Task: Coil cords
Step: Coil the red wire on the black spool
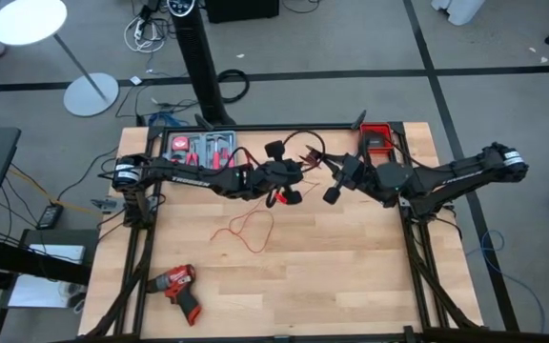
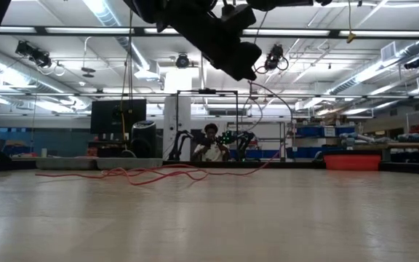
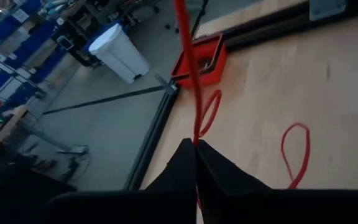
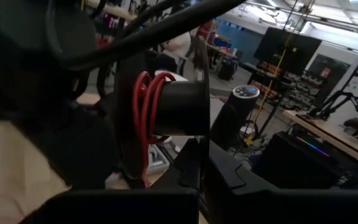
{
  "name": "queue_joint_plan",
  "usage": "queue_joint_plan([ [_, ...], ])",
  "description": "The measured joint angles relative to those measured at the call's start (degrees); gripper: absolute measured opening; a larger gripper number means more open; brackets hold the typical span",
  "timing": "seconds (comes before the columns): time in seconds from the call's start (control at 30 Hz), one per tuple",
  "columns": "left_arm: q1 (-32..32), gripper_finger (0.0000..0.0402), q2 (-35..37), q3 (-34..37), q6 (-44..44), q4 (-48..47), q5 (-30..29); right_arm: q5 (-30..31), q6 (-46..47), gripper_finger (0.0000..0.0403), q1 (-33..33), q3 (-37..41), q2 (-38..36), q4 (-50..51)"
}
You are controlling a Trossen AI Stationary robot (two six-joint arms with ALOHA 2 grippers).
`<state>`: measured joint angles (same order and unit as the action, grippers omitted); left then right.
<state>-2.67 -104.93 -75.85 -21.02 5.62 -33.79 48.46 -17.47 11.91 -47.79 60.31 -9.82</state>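
The thin red wire lies in loose loops on the table (image 1: 246,229), (image 2: 144,175). One strand of it (image 3: 188,68) rises to my left gripper (image 3: 196,155), which is shut on it above the table's middle (image 1: 289,181). My right gripper (image 4: 202,158) faces it from the right (image 1: 336,176) and is shut on a black spool (image 4: 179,109) that has turns of red wire (image 4: 145,102) wound on it. I cannot pick out the black cable for certain. My left gripper pinches one strand of the red wire (image 3: 195,140) between its two fingertips. The wire runs on straight and taut beyond the fingers, and its other loops (image 3: 296,152) lie slack on the table below. My right gripper pinches the rim of the spool's thin flange (image 4: 201,127) between its two fingers. The spool is lifted clear of the table, with its axis lying across the fingers.
A red-and-black drill (image 1: 174,286) lies near the table's front left. A tray of red-handled tools (image 1: 203,148) sits at the far edge and a red bin (image 1: 375,138) at the far right. A person shows in the room behind (image 2: 209,145).
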Motion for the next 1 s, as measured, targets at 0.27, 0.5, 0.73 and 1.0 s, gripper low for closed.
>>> queue_joint_plan([
  [0.27, -0.01, 0.0000, 2.18, 0.02, -1.83, -5.79, -1.73, 0.11, 3.40, 0.0000, 2.32, 0.00, -1.82, 11.85],
  [0.5, 0.34, 0.0000, 5.96, 0.00, -1.75, -10.86, -2.39, -0.67, 10.19, 0.0000, 3.51, 0.02, -2.16, 25.65],
  [0.73, 0.60, 0.0000, 7.16, 0.00, -1.51, -16.31, -4.26, -1.76, 12.58, 0.0000, 3.48, 0.02, -2.13, 34.32],
  [1.0, 1.47, 0.0000, 7.18, -2.96, -4.05, -19.23, -8.28, -4.30, 15.95, 0.0000, 3.20, 0.02, -2.13, 43.55],
])
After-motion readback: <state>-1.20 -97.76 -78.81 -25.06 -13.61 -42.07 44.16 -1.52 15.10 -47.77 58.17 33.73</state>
